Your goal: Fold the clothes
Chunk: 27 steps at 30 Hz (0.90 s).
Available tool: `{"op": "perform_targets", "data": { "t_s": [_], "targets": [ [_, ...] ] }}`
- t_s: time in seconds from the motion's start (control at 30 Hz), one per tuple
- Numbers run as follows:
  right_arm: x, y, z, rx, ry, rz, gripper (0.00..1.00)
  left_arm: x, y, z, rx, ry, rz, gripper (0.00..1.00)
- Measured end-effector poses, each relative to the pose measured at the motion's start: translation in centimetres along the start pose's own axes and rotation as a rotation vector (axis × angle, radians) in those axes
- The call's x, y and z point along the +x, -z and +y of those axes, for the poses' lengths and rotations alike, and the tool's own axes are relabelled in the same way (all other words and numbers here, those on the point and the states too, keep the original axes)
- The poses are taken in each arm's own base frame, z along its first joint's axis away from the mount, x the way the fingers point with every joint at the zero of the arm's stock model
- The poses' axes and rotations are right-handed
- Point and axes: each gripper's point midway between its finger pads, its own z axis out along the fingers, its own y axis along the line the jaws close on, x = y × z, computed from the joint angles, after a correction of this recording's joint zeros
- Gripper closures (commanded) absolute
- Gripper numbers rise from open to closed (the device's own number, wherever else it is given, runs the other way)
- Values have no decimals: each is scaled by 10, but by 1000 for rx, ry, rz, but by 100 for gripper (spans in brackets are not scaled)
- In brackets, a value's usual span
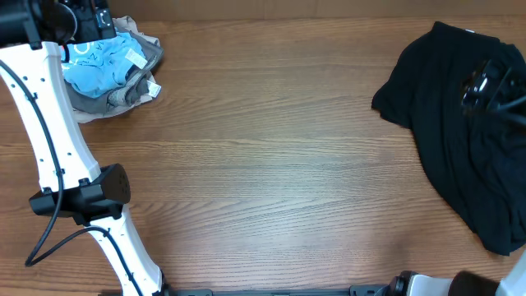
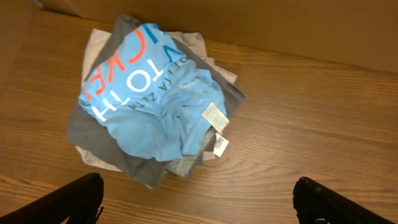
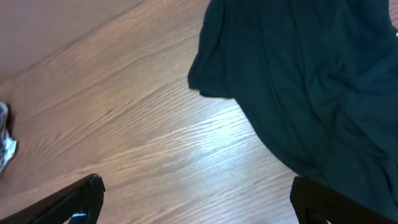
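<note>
Laundry sits at both ends of the wooden bench (image 1: 271, 164) in the overhead view. A crumpled black garment (image 1: 460, 140) sprawls at the right edge, its long axis running from the far side down toward the near right corner, and a small pile of clothes (image 1: 111, 70) rests at the far left, well apart from it. The white left arm (image 1: 49, 140) reaches up to that pile. The right arm (image 1: 486, 84), a dark blur, hangs over the upper part of the black garment, making it plainly the nearer limb for a grasp there. From the left wrist, a light blue T-shirt (image 2: 149, 106) with white and red lettering lies rumpled on top of a grey garment (image 2: 87, 130) and a white garment (image 2: 102, 43). The pile is directly ahead of the left pincer (image 2: 199, 205), whose fingers stand wide apart at the lower corners, holding nothing. From the right wrist, the black garment fills the upper right, one loose corner jutting left onto bare wood. The right pincer (image 3: 199, 205) is also spread wide and empty, with the cloth ahead and to its right and none of it between the fingers. No fold appears begun on the black garment, and the next grasp likely calls for the right pincer to shift rightward and down onto an edge.
</note>
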Motion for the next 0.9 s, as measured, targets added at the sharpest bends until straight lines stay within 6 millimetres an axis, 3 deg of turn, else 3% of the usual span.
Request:
{"op": "perform_targets", "data": {
  "t_s": [0.2, 0.33, 0.9],
  "targets": [
    [20, 40, 8, -22, 5, -69, 0, 1, -1, -7, 17, -8, 2, 0],
    [27, 56, 18, -71, 2, -107, 0, 1, -1, -7, 17, -6, 2, 0],
    [22, 51, 36, -151, 26, -107, 0, 1, -1, -7, 18, -6, 3, 0]
  ]
}}
